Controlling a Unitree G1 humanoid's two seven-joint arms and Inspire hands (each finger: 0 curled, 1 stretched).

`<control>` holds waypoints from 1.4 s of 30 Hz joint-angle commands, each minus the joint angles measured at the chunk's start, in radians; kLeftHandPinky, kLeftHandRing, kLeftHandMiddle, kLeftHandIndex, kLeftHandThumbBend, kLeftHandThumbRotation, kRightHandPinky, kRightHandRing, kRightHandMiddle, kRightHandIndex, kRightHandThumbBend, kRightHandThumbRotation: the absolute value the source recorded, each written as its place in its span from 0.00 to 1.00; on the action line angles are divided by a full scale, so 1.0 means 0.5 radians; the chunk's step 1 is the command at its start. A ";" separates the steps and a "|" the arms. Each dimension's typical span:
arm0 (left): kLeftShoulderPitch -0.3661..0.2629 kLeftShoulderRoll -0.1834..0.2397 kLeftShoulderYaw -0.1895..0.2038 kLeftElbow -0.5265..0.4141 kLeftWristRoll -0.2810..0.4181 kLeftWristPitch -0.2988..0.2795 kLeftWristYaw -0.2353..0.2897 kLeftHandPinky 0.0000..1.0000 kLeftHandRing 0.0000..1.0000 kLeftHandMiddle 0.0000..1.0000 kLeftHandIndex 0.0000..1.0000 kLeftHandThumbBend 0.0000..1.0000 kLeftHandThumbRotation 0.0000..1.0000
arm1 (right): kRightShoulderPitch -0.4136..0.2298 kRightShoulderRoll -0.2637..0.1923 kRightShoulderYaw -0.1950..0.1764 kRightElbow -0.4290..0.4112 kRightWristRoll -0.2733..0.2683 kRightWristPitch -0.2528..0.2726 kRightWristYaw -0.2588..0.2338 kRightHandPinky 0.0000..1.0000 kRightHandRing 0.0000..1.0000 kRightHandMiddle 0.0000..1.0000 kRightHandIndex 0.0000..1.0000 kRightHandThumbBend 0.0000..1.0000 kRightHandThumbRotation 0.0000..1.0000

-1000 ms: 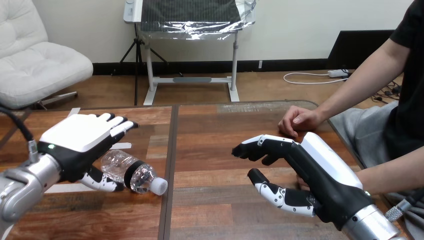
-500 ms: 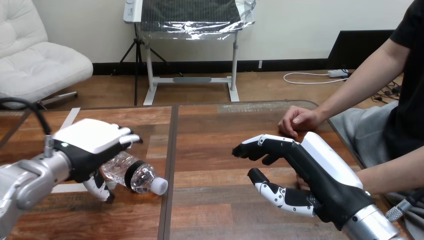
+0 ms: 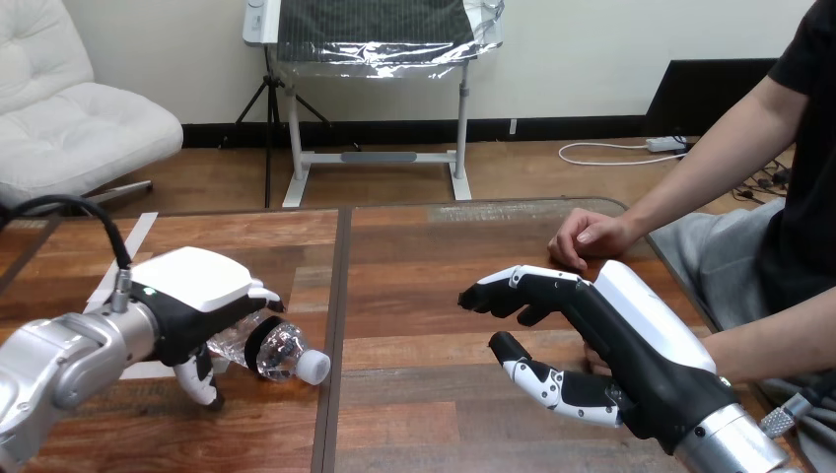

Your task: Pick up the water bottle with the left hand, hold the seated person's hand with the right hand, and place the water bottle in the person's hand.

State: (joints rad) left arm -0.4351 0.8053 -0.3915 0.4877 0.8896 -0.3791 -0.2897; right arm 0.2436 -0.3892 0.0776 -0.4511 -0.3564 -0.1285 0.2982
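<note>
Wooden table [image 3: 424, 296] carries everything. Over its right part the right hand [image 3: 631, 340] is relaxed and empty, near the person's hand [image 3: 587, 236]. At the left, the left hand [image 3: 192, 296] reaches over the water bottle [image 3: 281, 353], which lies on its side.

**Left hand [image 3: 192, 296] lowers over the water bottle [image 3: 281, 353]**

A second ago the left hand hovers flat and spread above the water bottle. Now it sits lower and a little further right, with its white back tipped forward. Its fingers [image 3: 264, 294], straight before, are still nearly straight and slant down over the bottle's clear body. The thumb [image 3: 202, 379], which was held above the table beside the bottle, now points down at the wood on the near side. The hand covers more of the bottle than before, leaving the dark label band and white cap [image 3: 314, 368] sticking out to its right. The silver forearm [image 3: 59, 360] reaches further in from the left edge.
</note>
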 commanded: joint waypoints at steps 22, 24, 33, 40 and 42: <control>-0.251 -0.147 -0.094 0.285 0.035 -0.014 0.165 0.84 0.85 0.85 0.82 0.80 0.00 | -0.042 0.029 0.000 -0.055 -0.002 -0.005 -0.039 0.67 0.72 0.73 0.70 0.25 0.00; -0.259 -0.163 -0.102 0.320 0.045 -0.012 0.201 0.84 0.85 0.85 0.82 0.79 0.00 | -0.040 0.030 -0.002 -0.057 0.004 0.000 -0.037 0.67 0.72 0.73 0.70 0.25 0.00; -0.298 -0.210 -0.163 0.463 0.118 -0.011 0.402 0.81 0.83 0.84 0.80 0.77 0.00 | -0.031 0.025 -0.006 -0.068 0.000 0.011 -0.031 0.67 0.71 0.73 0.70 0.25 0.00; -0.331 -0.247 -0.208 0.573 0.162 0.010 0.533 0.77 0.80 0.82 0.78 0.75 0.00 | -0.028 0.015 -0.009 -0.071 -0.014 0.010 -0.030 0.67 0.71 0.73 0.71 0.25 0.00; -0.340 -0.264 -0.225 0.619 0.179 0.027 0.583 0.77 0.80 0.81 0.77 0.75 0.00 | -0.025 0.013 -0.012 -0.072 -0.015 0.005 -0.031 0.67 0.71 0.73 0.71 0.25 0.00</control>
State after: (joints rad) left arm -0.5257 0.6983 -0.4791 0.7437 0.9546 -0.3852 -0.0574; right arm 0.2564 -0.3882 0.0779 -0.4518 -0.3605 -0.1264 0.2978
